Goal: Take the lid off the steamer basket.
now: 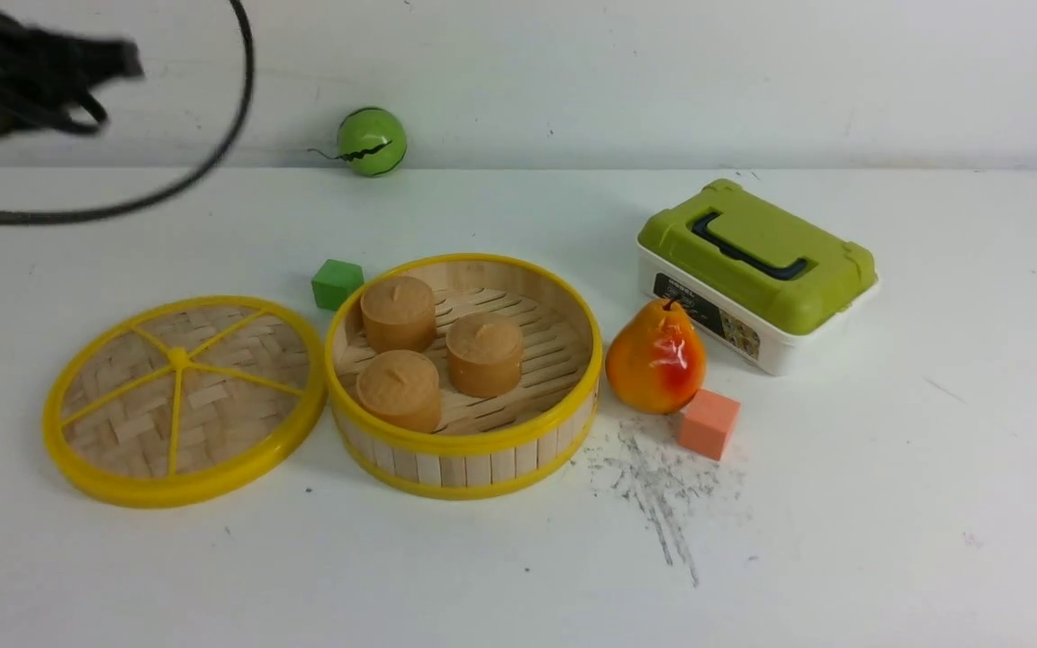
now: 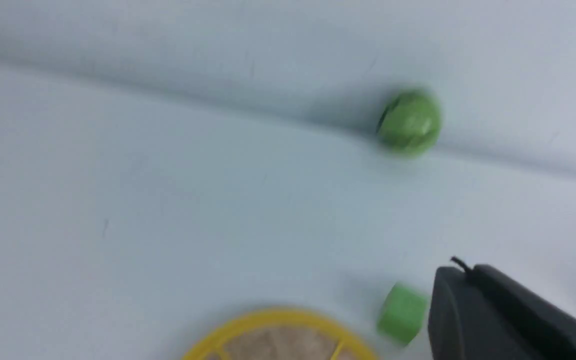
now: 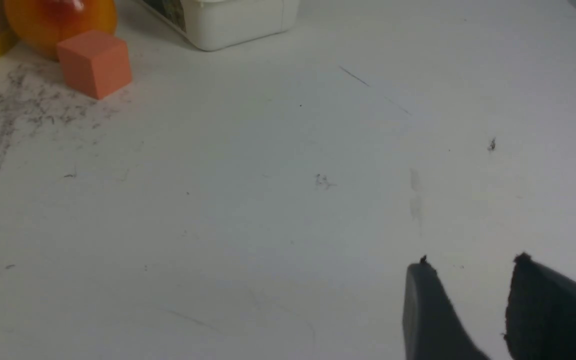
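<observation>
The robot's left gripper was closed tight, its dark jaws pressed together with nothing between them. It hung high in the air, up and well to the left of the round, shallow, pale wooden-slat steamer basket with yellow rims, and in the front view it showed only as a blurred dark shape. Well below it and free of it lay the flat round woven-bamboo lid, with its thick yellow rim, five yellow spokes and centre hub. The lid rested flat on the white table just left of the steamer basket, rim close against rim; whether the two touched could not be told. In the left wrist view only an arc of that rim showed.

The steamer basket stood open, with three brown round buns on its slat floor. So the job looked done: the lid was off, set down and let go. By my judgement nothing was left but for the arm to clear away.

The right gripper hung low over bare table, well to the right of the steamer basket and past the small salmon cube, jaws apart and empty
</observation>
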Controlling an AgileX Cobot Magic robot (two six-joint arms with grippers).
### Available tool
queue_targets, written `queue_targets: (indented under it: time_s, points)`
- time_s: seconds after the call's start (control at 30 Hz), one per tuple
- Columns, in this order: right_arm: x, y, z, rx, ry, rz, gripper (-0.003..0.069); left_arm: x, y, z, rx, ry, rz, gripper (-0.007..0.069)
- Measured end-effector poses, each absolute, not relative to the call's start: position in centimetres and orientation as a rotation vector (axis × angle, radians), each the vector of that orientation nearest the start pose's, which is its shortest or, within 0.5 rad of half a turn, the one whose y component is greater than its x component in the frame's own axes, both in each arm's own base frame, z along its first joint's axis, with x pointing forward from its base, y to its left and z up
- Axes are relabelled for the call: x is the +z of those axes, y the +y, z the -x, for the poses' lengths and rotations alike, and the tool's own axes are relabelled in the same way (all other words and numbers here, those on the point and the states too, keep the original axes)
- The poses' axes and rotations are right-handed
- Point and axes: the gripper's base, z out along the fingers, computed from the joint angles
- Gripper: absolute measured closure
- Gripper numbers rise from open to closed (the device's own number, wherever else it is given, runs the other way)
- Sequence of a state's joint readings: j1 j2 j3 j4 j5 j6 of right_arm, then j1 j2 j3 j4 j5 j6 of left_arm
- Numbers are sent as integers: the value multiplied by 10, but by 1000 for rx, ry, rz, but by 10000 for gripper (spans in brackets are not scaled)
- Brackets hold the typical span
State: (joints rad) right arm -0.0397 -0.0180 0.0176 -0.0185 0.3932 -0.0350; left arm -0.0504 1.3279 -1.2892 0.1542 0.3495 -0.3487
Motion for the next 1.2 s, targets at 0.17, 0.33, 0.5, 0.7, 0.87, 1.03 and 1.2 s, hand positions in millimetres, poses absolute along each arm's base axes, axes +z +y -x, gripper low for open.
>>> queue_targets:
  time_s: [0.17,0.33,0.5,0.7,0.87,1.03,1.2]
  points:
    - [173,-3,-52,-70,1877,7,419,468,-10,-225,-182,1574,123,637]
    - [173,-3,-52,-70,1877,7,419,454,-9,-167,-229,1454,123,637]
    - [173,-3,-52,-70,1877,7,419,402,-6,-115,-229,1402,119,637]
    - [173,-3,-52,-70,1877,7,419,348,-4,-78,-236,1401,126,637]
    - [173,-3,-52,-70,1877,7,419,315,-3,-60,-304,1382,180,637]
    - [173,-3,-52,-70,1877,7,419,312,-3,-59,-397,1374,252,637]
    - [173,-3,-52,-70,1877,7,419,312,-4,-58,-418,1372,264,637]
